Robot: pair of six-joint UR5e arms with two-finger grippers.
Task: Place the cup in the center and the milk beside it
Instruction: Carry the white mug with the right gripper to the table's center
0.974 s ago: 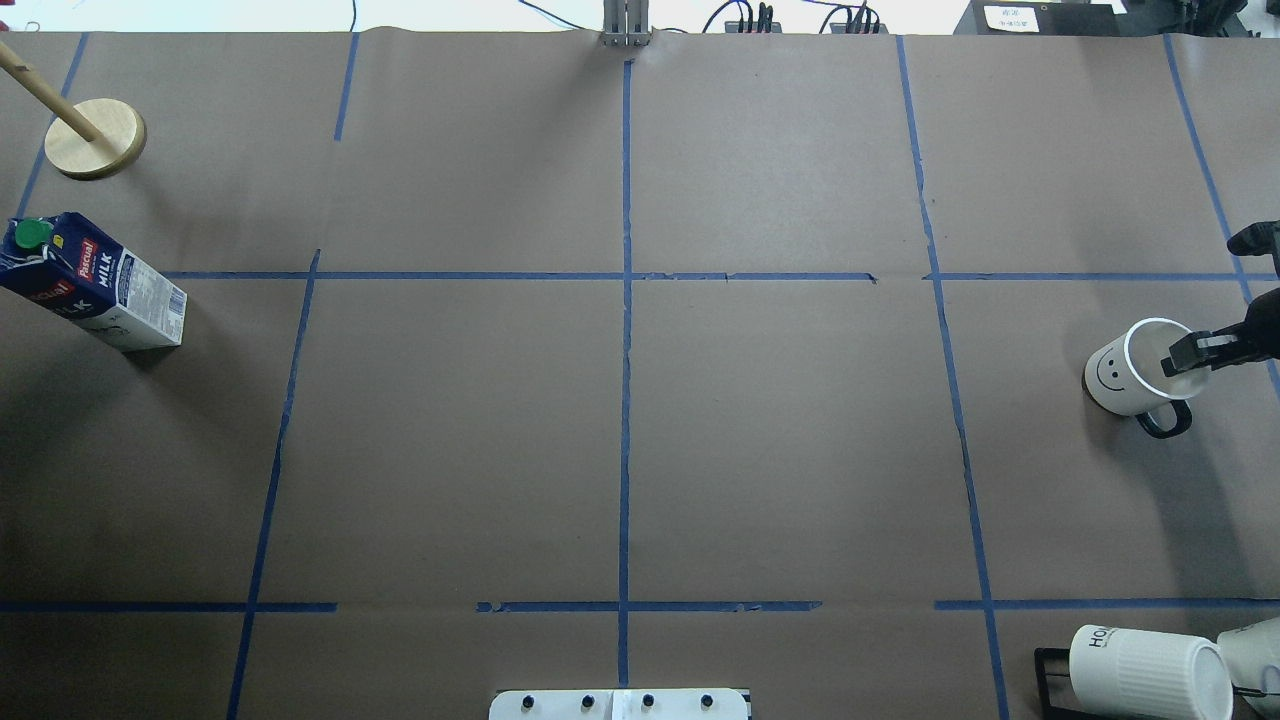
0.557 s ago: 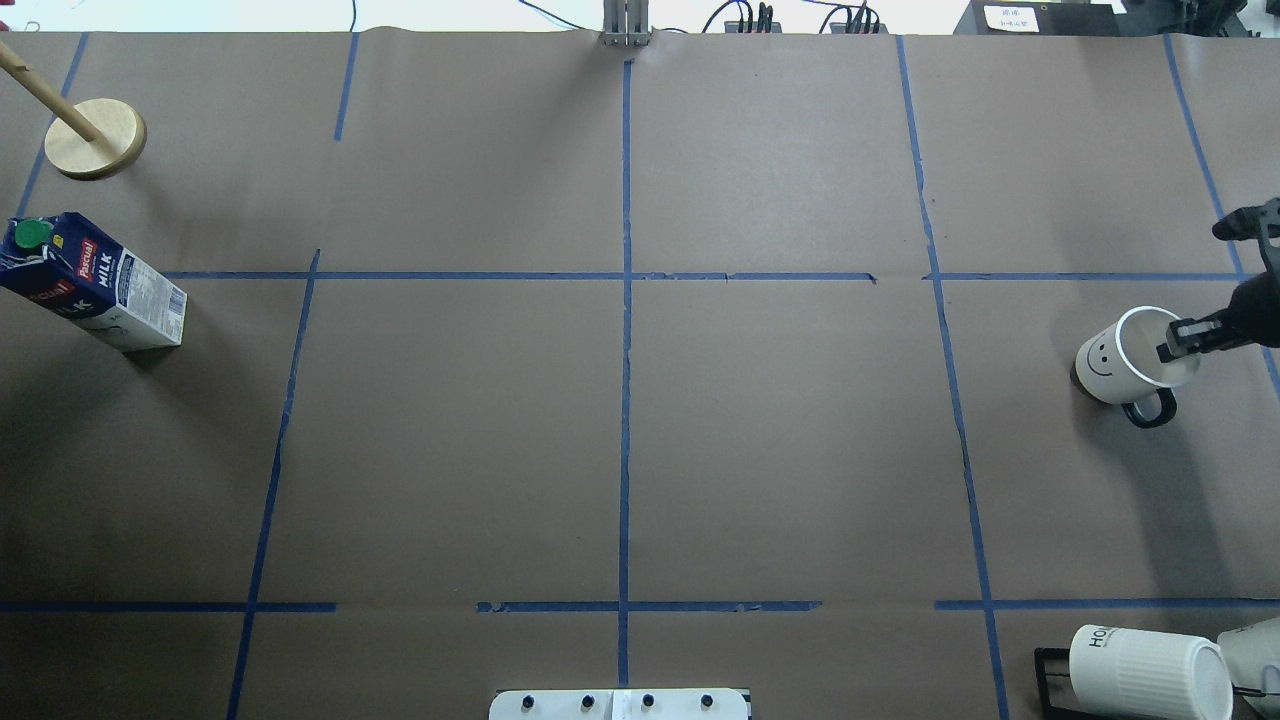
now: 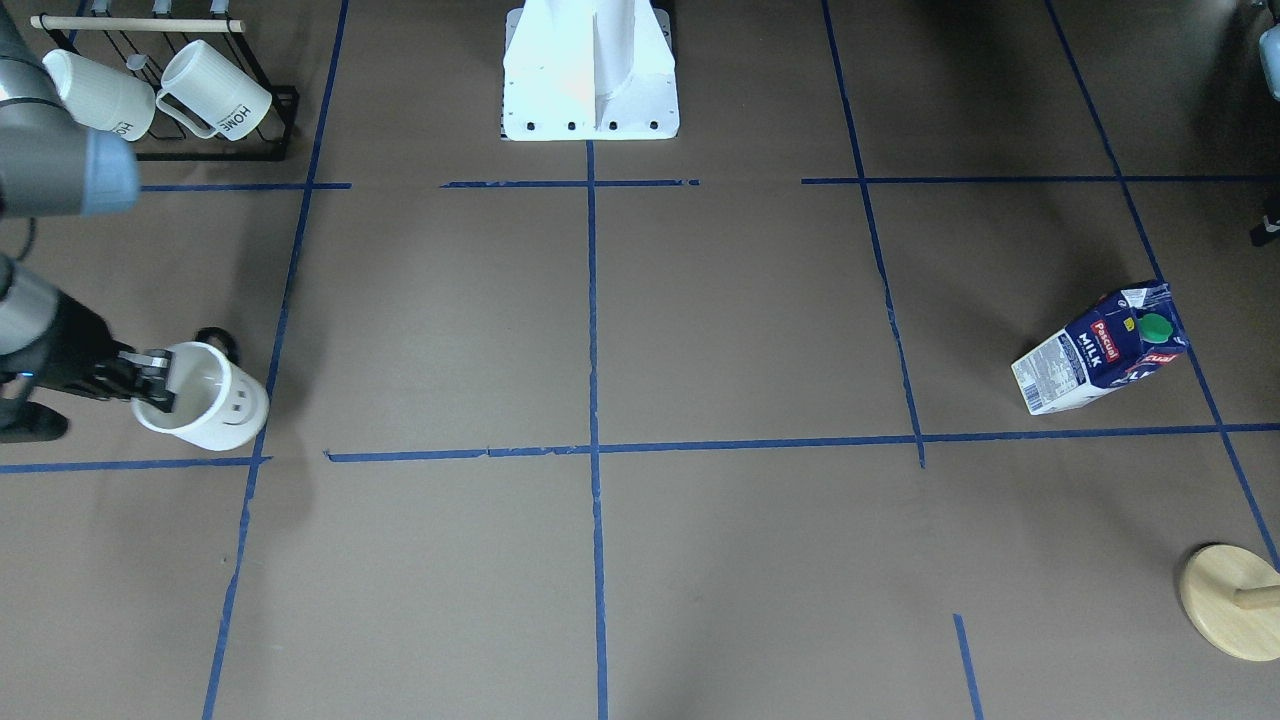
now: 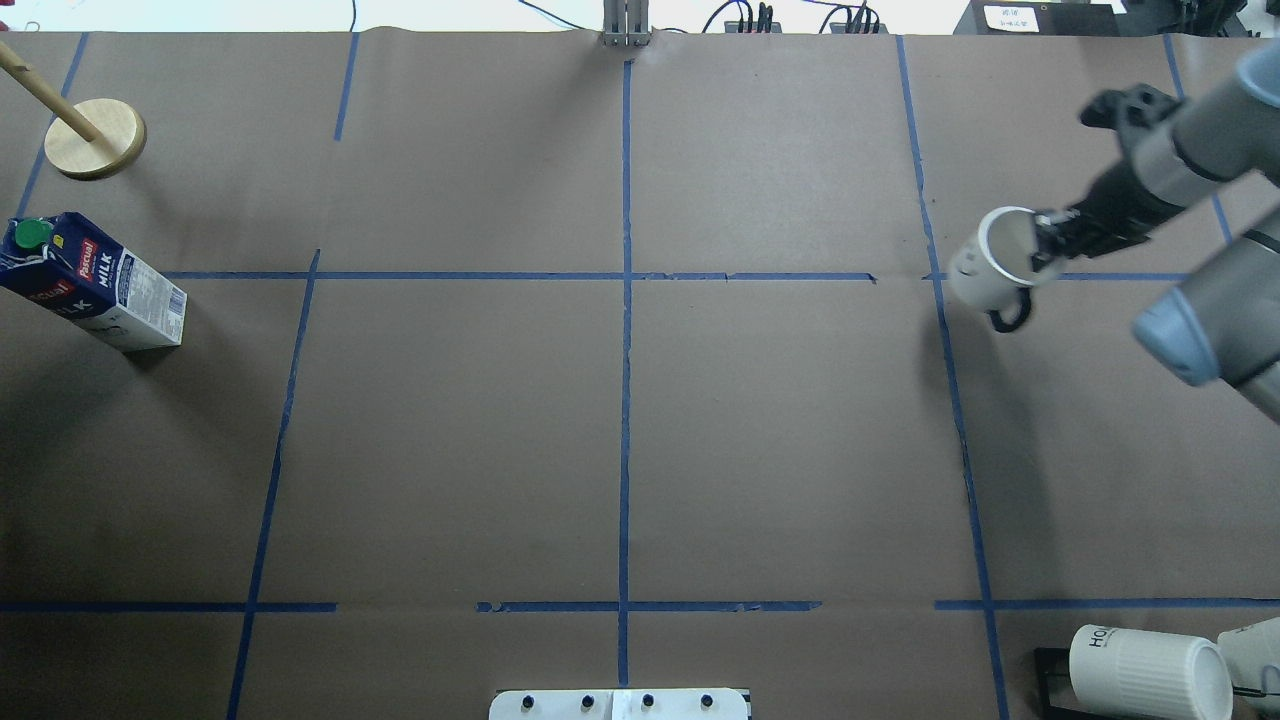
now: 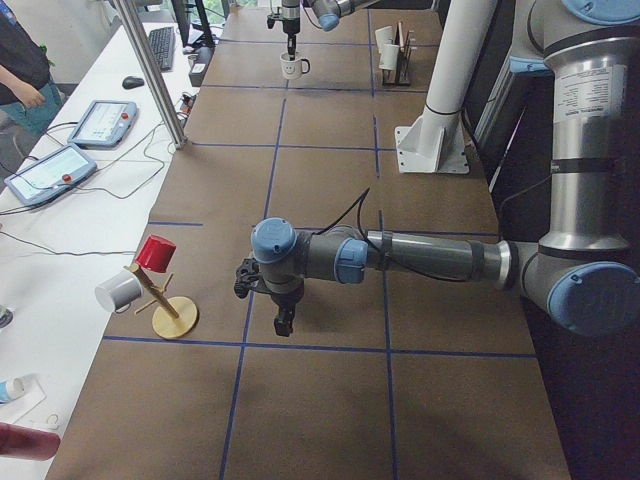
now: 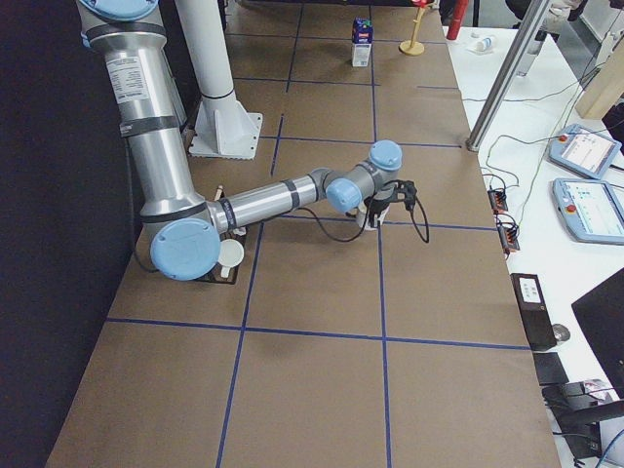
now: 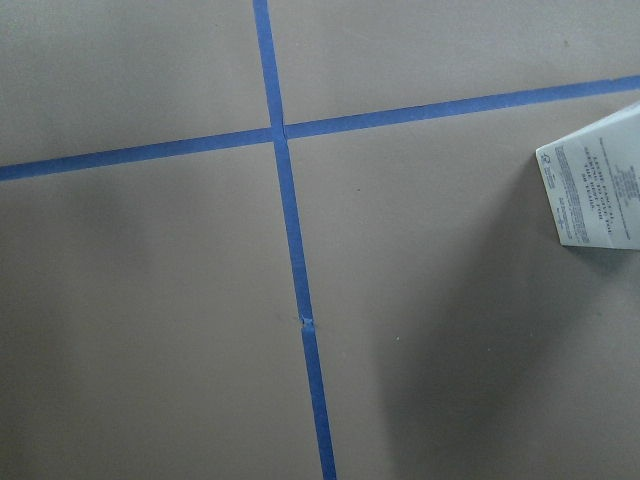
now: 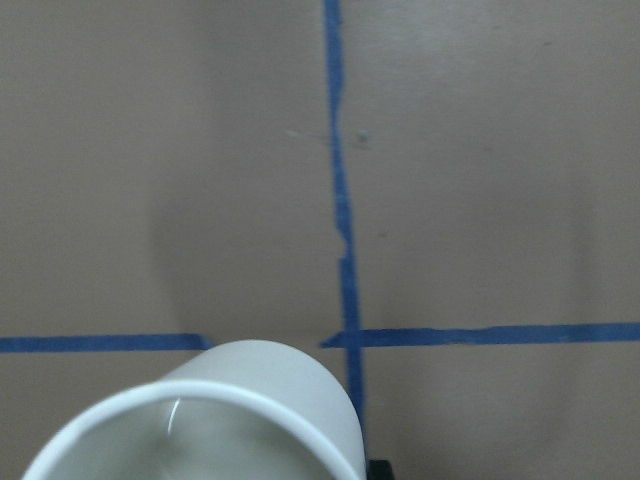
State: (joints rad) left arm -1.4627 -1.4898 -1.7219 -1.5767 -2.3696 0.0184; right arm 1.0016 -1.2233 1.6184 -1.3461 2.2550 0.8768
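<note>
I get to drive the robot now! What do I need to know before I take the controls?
Right gripper: shut on the rim of the smooth white smiley-face cup with a black handle, apparently lifted, over the table's right side.
Left gripper: above the table's left end; open or shut, cannot tell.
Small dark blue and white gable-top milk carton with a green cap: upright at the far left, untouched.
Done: cup gripped.
To do: set the cup on the central blue tape crossing, then stand the milk beside it.
</note>
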